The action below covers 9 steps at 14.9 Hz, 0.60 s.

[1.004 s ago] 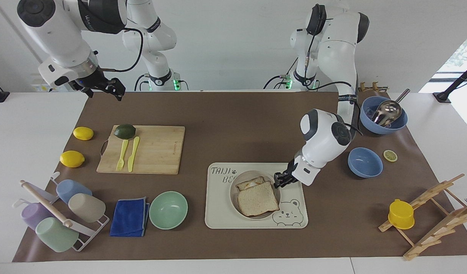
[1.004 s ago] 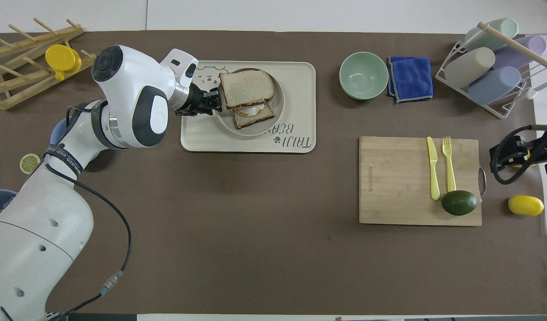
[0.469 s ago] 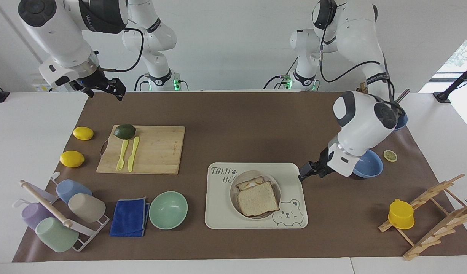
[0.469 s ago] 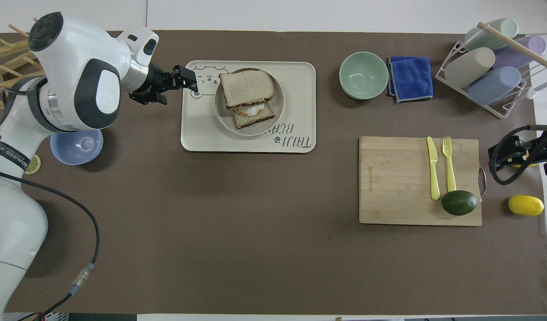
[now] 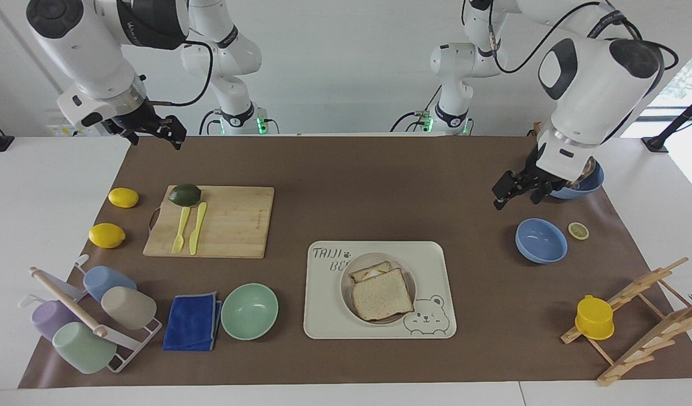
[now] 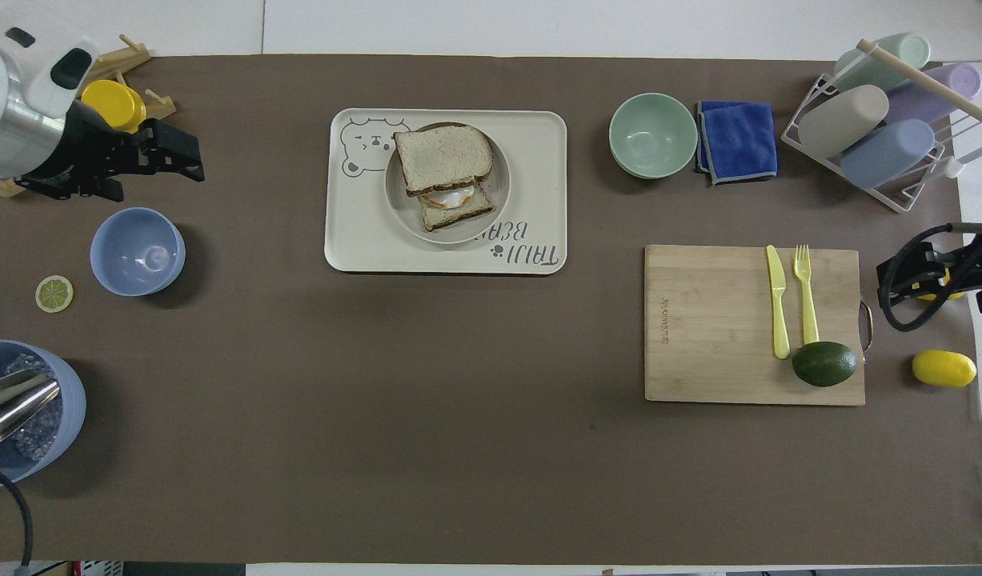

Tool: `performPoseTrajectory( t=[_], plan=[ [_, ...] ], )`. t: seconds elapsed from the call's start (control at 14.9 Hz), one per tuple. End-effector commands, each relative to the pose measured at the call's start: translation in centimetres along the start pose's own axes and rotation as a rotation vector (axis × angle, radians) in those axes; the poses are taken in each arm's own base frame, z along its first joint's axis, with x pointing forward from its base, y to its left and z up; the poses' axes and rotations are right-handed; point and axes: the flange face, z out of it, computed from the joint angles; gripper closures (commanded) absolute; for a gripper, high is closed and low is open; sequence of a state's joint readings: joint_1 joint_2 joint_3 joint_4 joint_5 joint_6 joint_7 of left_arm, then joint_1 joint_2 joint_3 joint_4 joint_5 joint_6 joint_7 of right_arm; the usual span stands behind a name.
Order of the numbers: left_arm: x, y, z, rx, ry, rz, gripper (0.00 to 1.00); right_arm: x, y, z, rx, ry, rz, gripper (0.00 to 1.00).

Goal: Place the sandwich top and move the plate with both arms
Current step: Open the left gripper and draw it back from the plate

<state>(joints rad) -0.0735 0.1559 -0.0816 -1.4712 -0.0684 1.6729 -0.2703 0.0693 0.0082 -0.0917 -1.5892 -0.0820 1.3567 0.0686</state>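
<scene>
Nearest the robots, over the mat edge at the right arm's end, waits the right gripper (image 5: 173, 132), open. Has pulled up and away from the tray (image 5: 323, 316), the left gripper (image 5: 514, 194), now empty with fingers apart, hanging over the mat near the smaller blue bowl. Means the first half looks done: one sandwich top (image 5: 382, 294) rests released on one egg toast (image 5: 368, 272), shifted off square, both on the single plate (image 5: 344, 287), which sits on the tray mid-table. Leaves the plate move, probably needing both arms back at the rim.

Counted from near to far:
- One blue bowl with a metal scoop (image 6: 66, 384), one smaller blue bowl (image 5: 541, 241), one lemon slice (image 5: 578, 230).
- One cutting board (image 5: 233, 223) bearing one avocado (image 5: 185, 194), one fork (image 5: 180, 230), one knife (image 5: 198, 227).
- Two lemons (image 5: 123, 197) (image 5: 106, 235) beside the board.
- One green bowl (image 5: 249, 311), one blue cloth (image 5: 192, 321), four cups in one wire rack (image 5: 131, 349).
- One yellow cup (image 5: 594, 317) on one wooden rack (image 5: 644, 316).
</scene>
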Motion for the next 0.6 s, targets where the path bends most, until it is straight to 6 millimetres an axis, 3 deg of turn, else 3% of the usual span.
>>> performPoseTrajectory(
  t=[0.0,0.2,0.33,0.54],
  plan=[
    [-3.6,-2.5,-3.9,0.035,-0.029,0.042,0.00,-0.3,-0.1,-0.5,0.023,0.021,-0.023,0.00],
    [-8.4,-3.5,-6.2,0.061,-0.074,0.108,0.00,-0.1,-0.1,-0.6,0.025,0.034,-0.025,0.00],
    [-10.7,-4.0,-5.2,0.075,-0.096,0.112,0.00,-0.2,0.1,-0.6,0.023,0.032,-0.022,0.00],
    [-9.9,-4.0,-3.8,0.076,-0.071,0.113,0.00,0.0,0.1,-0.6,0.020,0.035,-0.022,0.00]
  ],
)
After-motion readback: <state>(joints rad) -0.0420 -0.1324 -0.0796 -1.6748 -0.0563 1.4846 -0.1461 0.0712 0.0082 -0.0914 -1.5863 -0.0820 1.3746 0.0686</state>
